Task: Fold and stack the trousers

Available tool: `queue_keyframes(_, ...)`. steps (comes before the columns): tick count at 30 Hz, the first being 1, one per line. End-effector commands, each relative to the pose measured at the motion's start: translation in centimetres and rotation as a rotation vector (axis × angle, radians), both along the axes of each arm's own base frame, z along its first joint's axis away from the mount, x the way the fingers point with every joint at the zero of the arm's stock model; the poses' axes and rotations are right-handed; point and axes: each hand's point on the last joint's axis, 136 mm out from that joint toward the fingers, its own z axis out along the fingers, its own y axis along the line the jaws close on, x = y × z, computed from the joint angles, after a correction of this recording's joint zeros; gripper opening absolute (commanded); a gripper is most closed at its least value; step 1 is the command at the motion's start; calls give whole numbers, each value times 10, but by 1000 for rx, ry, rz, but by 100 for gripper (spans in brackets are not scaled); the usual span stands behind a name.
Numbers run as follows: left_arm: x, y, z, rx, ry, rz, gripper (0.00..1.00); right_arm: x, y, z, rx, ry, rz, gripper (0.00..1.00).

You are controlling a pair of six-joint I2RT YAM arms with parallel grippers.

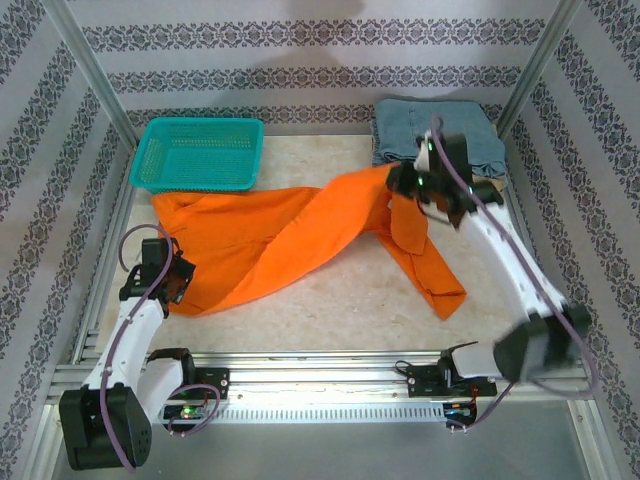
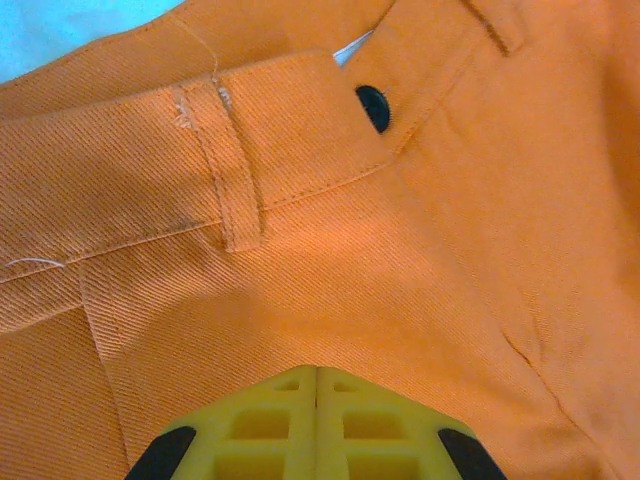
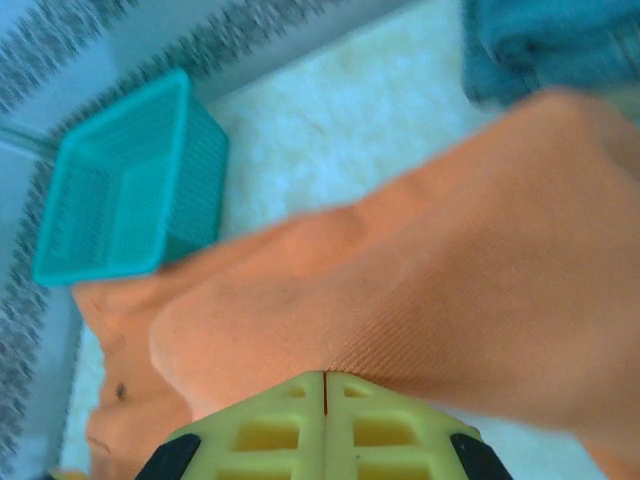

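The bright orange trousers (image 1: 270, 245) lie spread across the table, waist at the left and legs running right. My left gripper (image 1: 178, 278) is shut at the waist edge. In the left wrist view its yellow fingertips (image 2: 317, 372) meet against the trousers (image 2: 400, 280) just below a belt loop and a black button (image 2: 374, 107). My right gripper (image 1: 408, 190) is shut on a fold of one leg and holds it above the table at the back right. The leg's end droops down to the table (image 1: 435, 280). In the right wrist view the trousers (image 3: 450, 280) bulge out from the closed gripper (image 3: 325, 375).
A teal basket (image 1: 205, 121) stands at the back left, touching the trousers' waist; it also shows in the right wrist view (image 3: 120, 215). A folded light blue denim pair (image 1: 440, 130) lies at the back right, just behind my right gripper. Metal frame posts (image 1: 90, 70) flank the table.
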Motion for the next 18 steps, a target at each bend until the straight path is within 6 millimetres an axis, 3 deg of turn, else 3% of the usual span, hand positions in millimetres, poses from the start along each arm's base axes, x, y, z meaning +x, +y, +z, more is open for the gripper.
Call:
queue_keyframes(1, 0, 2, 10, 16, -51, -5, 0, -76, -35, -51, -98, 83, -112, 0)
queue_keyframes(4, -2, -1, 13, 8, -75, -13, 0, -148, -63, -103, -113, 155, -209, 0)
queue_keyframes(7, -6, -3, 12, 0, -83, -7, 0, -201, -85, -135, -77, 221, -294, 4)
queue_keyframes(8, -7, -3, 11, -1, -86, -9, 0, -211, -93, -138, -70, 226, -339, 36)
queue_keyframes(12, -8, -8, 4, -32, -85, -7, 0, -215, -115, -122, -75, 168, -460, 50)
queue_keyframes(16, -3, -20, -3, -66, -71, -40, 0, -188, -115, -95, -99, 103, -480, 50)
queue_keyframes(18, 4, -32, -3, -68, -65, -89, 0, -168, -107, -86, -119, 77, -446, 55)
